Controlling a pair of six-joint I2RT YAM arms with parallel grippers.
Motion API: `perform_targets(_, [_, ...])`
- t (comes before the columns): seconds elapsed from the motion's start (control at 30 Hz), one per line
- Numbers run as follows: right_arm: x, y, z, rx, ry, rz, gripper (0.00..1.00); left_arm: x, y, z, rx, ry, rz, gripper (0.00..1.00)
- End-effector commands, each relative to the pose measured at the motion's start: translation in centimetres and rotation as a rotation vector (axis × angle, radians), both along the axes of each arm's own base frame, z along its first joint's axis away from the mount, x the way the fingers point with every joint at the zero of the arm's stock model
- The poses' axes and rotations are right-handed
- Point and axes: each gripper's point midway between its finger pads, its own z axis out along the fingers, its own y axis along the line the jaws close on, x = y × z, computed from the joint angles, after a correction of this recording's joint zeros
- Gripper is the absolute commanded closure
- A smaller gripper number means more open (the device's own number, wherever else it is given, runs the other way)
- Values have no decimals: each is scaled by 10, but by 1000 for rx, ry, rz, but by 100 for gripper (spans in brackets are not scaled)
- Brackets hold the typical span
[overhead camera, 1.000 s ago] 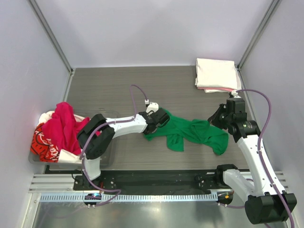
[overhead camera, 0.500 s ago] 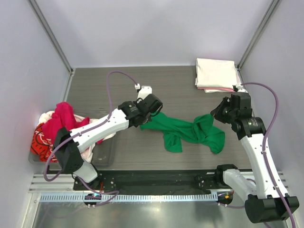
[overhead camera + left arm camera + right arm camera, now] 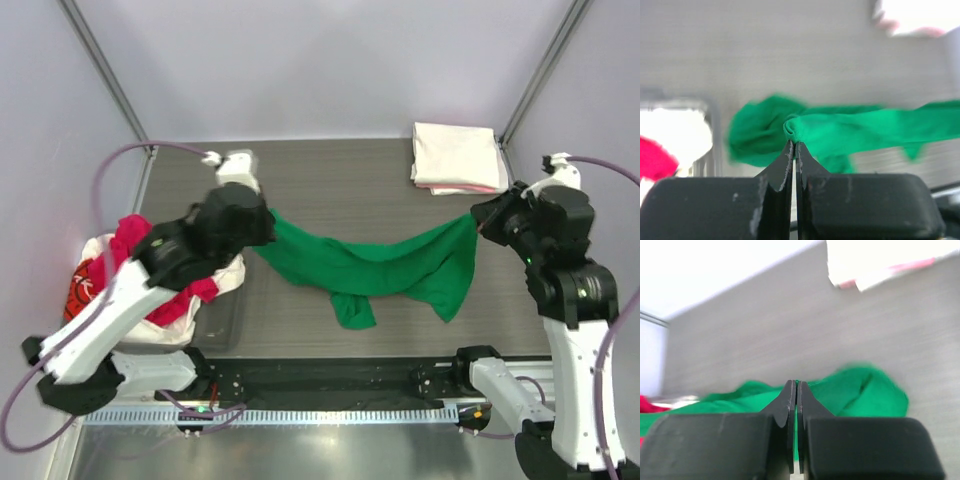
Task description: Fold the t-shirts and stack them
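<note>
The bright green t-shirt (image 3: 370, 265) hangs stretched in the air between my two grippers, sagging in the middle above the table. My left gripper (image 3: 262, 222) is shut on its left end; the left wrist view shows the jaws (image 3: 794, 142) pinching a green fold (image 3: 850, 132). My right gripper (image 3: 478, 218) is shut on its right end, with green cloth (image 3: 860, 395) behind the closed jaws (image 3: 796, 384). A folded cream-white tee over a pink one (image 3: 456, 157) lies at the back right. Magenta-red (image 3: 135, 260), white and red printed tees (image 3: 85, 300) fill the bin at left.
The clear plastic bin (image 3: 225, 325) stands at the left front of the grey table (image 3: 340, 180). White walls and metal posts enclose the workspace. The folded stack also shows in the right wrist view (image 3: 880, 260).
Both arms have risen and spread apart. The green shirt, bunched on the table a second ago, is now lifted and stretched between the grippers.
</note>
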Motion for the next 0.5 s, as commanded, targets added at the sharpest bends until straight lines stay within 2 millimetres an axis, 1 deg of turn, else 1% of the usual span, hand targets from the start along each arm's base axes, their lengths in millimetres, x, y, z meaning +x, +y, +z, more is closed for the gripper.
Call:
perform_targets(0.0, [-34, 5, 61, 6, -170, 52, 99, -23, 22, 78, -138, -145, -63, 100])
perform_targets(0.03, [-44, 6, 72, 7, -212, 64, 99, -30, 24, 92, -168, -165, -93, 100])
perform_targets(0.07, [-54, 7, 89, 9, -264, 71, 99, -36, 30, 107, -190, -197, -112, 100])
perform_targets(0.1, [-63, 9, 100, 10, -299, 90, 99, -44, 37, 134, -239, -245, -124, 100])
perform_targets(0.13, [-75, 9, 110, 3, -343, 97, 99, -51, 38, 143, -260, -256, -158, 100])
perform_targets(0.17, [-87, 8, 127, -1, -399, 101, 99, -56, 42, 154, -273, -282, -175, 100])
perform_targets(0.2, [-97, 8, 136, -6, -432, 106, 99, -64, 49, 175, -314, -319, -188, 100])
perform_targets(0.23, [-106, 7, 144, -6, -462, 103, 99, -69, 51, 181, -321, -331, -200, 100])
perform_targets(0.27, [-123, 6, 159, -7, -522, 102, 99, -75, 51, 190, -343, -347, -229, 100])
perform_targets(0.3, [-132, 5, 167, -8, -552, 101, 99, -83, 56, 206, -371, -383, -253, 100])
perform_targets(0.33, [-140, 4, 173, -10, -579, 99, 99, -87, 57, 217, -393, -406, -275, 100])
perform_targets(0.37, [-156, 2, 187, -16, -636, 94, 99, -96, 54, 227, -422, -424, -322, 100])
perform_targets(0.4, [-168, 0, 195, -24, -675, 87, 99, -98, 53, 235, -430, -439, -341, 100])
perform_targets(0.43, [-178, -2, 203, -31, -714, 82, 99, -107, 62, 258, -465, -500, -354, 100])
perform_targets(0.47, [-191, -7, 218, -39, -777, 55, 99, -109, 64, 266, -472, -522, -358, 100])
